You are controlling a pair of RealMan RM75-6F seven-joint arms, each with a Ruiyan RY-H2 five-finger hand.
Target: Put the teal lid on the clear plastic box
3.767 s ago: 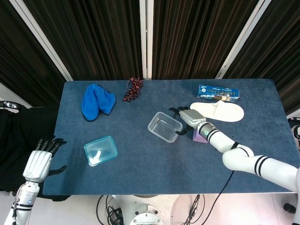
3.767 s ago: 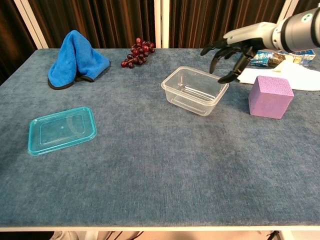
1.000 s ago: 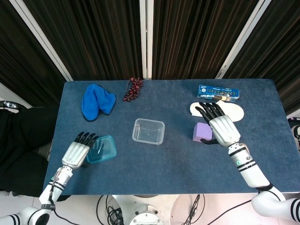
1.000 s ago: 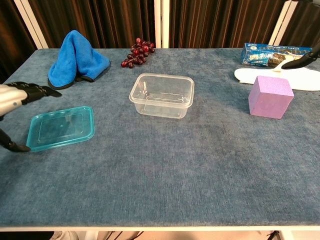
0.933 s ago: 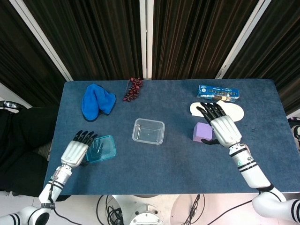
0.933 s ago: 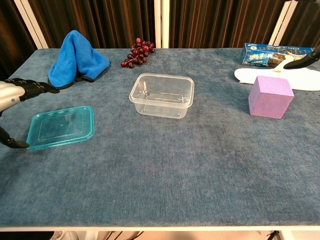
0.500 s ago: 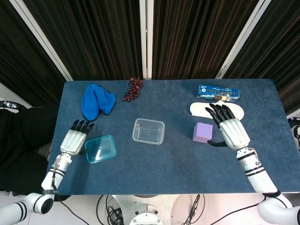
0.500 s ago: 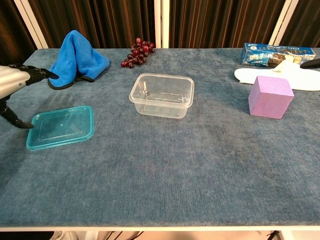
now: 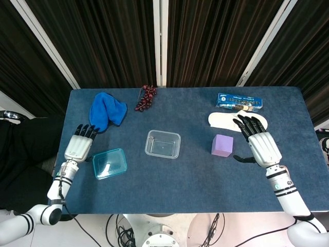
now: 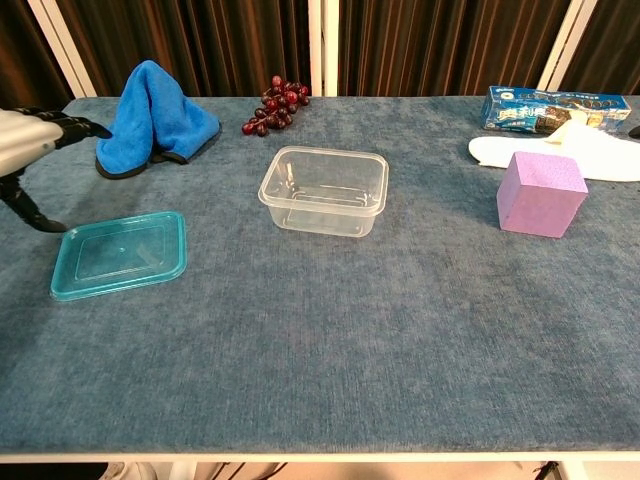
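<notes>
On the blue bench (image 9: pixel 195 170), the teal lid (image 9: pixel 109 163) lies flat, well left of the clear plastic box (image 9: pixel 163 144). Left hand (image 9: pixel 79 146) hovers just beside the lid, fingers spread, holding nothing; right hand (image 9: pixel 263 145) is likewise spread and empty near the purple cube (image 9: pixel 222 144).

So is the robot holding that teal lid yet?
No, the teal lid lies flat on the table while the left hand hovers open beside it, holding nothing.

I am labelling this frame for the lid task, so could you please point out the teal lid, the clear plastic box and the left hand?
teal lid (image 10: pixel 120 254), chest view, flat centre panel.
clear plastic box (image 10: pixel 324 190), chest view, inside floor.
left hand (image 9: pixel 78 146), head view, back of hand.
</notes>
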